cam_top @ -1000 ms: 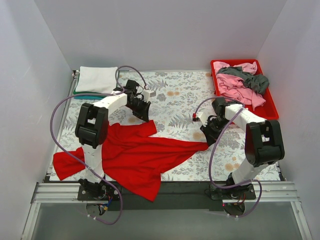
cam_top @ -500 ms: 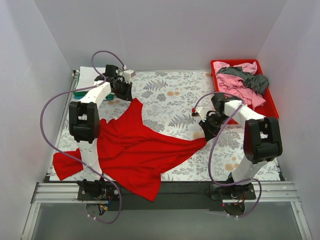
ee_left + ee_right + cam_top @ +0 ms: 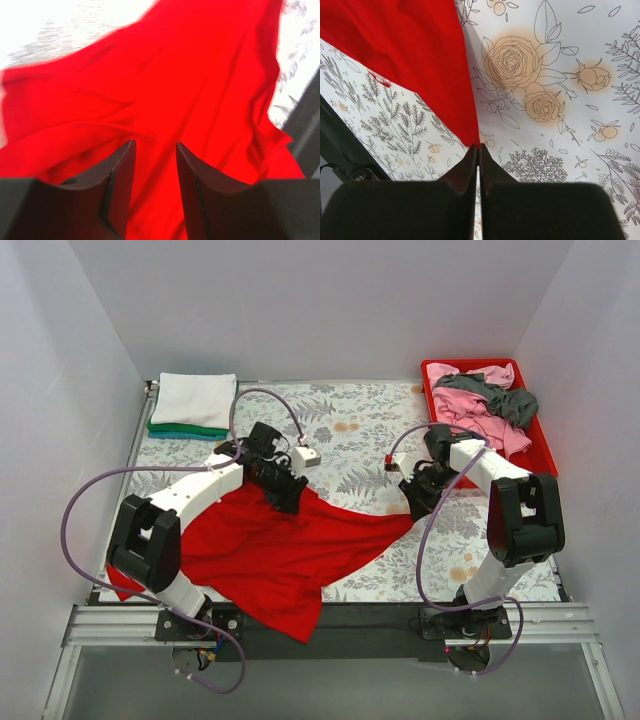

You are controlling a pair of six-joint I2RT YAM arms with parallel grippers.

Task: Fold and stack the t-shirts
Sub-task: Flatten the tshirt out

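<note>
Over the middle of the floral table [image 3: 350, 430], my left gripper [image 3: 287, 492] has swung back from the far-left corner, where it was half a second ago beside the folded white t-shirt [image 3: 192, 397]. Its fingers stand apart, with red cloth showing through the gap. The red t-shirt [image 3: 270, 560], then drawn up toward that corner, now lies slack across the near half of the table. My right gripper [image 3: 412, 508] stays pinched together on the shirt's right tip, hardly moved.
</note>
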